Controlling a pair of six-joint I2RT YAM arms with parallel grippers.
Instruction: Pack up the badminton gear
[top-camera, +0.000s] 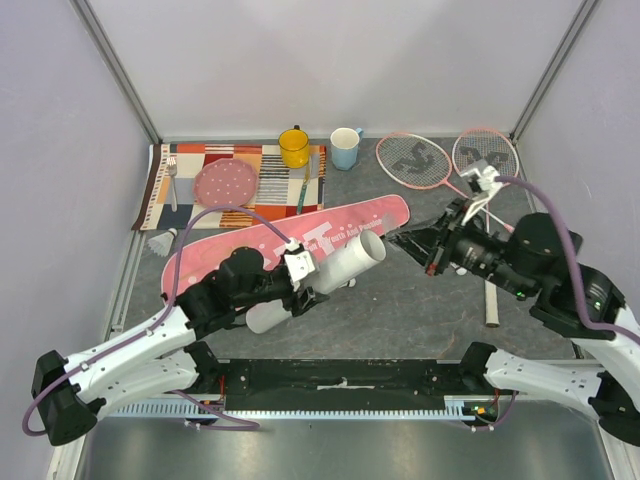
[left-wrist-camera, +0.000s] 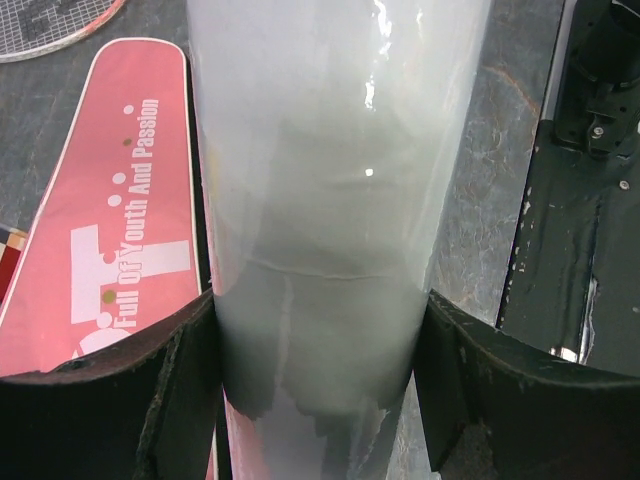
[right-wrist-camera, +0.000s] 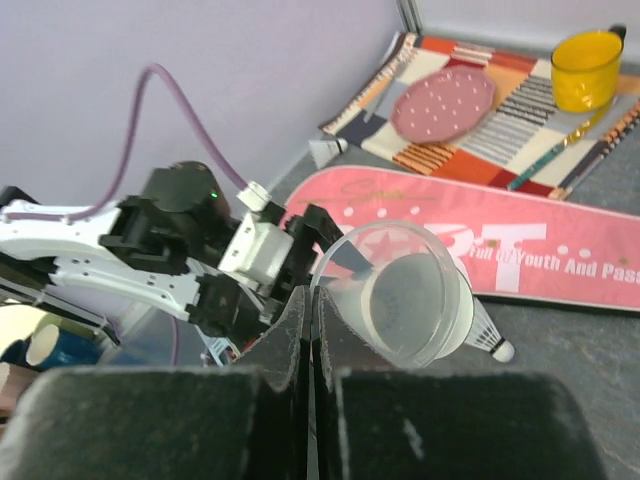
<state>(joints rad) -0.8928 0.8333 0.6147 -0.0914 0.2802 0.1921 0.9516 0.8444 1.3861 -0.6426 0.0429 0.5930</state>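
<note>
Blk/wht arms (top-camera: 130, 365), purple cables (top-camera: 215, 209)

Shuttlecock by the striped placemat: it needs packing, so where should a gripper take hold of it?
Pinch the shuttlecock by its narrow cork end, coming down from above: it lies on its side, cork seemingly toward the placemat, and the wide feather skirt looks crushable.

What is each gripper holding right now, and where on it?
Left gripper clamps the long white tube around its middle; right gripper holds a clear round plastic cap by its edge.
</note>
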